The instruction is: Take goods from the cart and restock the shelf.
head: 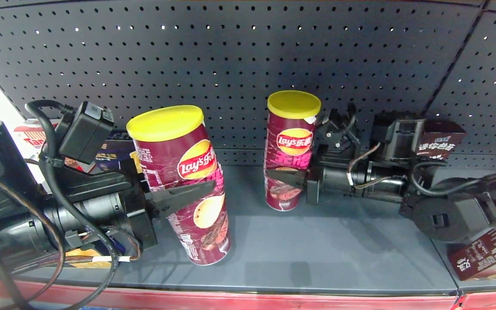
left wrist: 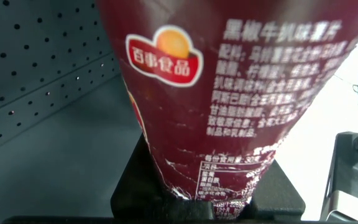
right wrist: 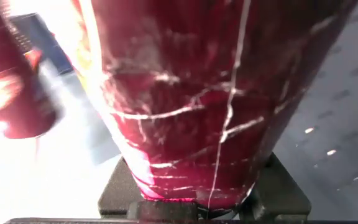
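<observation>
The left gripper (head: 187, 191) is clamping its fingers across the waist of a tall maroon cardboard crisp tube with a yellow plastic lid (head: 183, 185). It is holding that tube well out from the dark perforated back panel (head: 248, 51), near the front of the flat grey shelf board (head: 338, 245). The tube is leaning, lid tipped toward the left arm. Whether its base is touching the board or hanging just above it cannot be told. The mid-height grip is probably keeping the tall tube from swinging while it is being set down.

The right gripper (head: 290, 174) is squeezing a second maroon tube with a yellow lid (head: 290, 150) low on its body. This one is being held upright, closer to the back panel, with its base apparently still off the board. It is still being moved and is not yet ready for letting go.

Both arms are lying nearly level, reaching in from opposite sides with their wrists pointing toward each other. The tubes are well apart, which is leaving room for both sets of fingers to back away.

Dark brown cartons (head: 441, 140) are sitting against the back panel behind the right arm.
</observation>
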Tool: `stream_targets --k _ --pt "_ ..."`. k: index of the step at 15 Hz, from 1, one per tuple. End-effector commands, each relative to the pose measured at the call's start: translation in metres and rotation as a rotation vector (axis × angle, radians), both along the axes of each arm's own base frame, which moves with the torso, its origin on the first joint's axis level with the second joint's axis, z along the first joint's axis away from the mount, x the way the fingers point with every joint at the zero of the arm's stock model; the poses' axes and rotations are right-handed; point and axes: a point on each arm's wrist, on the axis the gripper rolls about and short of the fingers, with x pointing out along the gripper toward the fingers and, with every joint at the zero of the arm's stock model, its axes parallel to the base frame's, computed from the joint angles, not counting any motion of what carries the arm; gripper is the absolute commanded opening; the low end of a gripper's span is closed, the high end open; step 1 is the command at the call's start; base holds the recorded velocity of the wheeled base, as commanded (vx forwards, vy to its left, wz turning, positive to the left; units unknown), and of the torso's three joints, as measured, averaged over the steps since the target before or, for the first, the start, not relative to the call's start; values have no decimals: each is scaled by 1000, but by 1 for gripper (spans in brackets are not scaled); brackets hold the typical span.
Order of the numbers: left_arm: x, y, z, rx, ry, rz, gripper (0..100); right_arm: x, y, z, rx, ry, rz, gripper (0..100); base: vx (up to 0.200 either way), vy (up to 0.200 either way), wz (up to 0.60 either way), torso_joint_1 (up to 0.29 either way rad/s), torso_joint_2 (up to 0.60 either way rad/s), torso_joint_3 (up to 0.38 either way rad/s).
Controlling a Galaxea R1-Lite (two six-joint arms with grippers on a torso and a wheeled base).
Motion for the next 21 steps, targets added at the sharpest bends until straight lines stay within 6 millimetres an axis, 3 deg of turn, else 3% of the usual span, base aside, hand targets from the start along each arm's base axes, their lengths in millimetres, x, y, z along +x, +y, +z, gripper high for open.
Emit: stream_targets --k 1,3,9,21 --pt "0 0 0 -1 0 1 0 -46 -11 5 11 -15 44 0 0 0 0 0 0 0" --pt "0 0 0 -1 0 3 0 -63 -16 -6 -6 4 38 0 0 0 0 0 0 0" --pt "0 0 0 0 1 3 0 -73 -17 -39 -35 44 58 0 0 0 0 0 0 0" --pt "-1 1 -4 4 8 3 0 -60 -7 -69 -79 92 65 0 0 0 0 0 0 0"
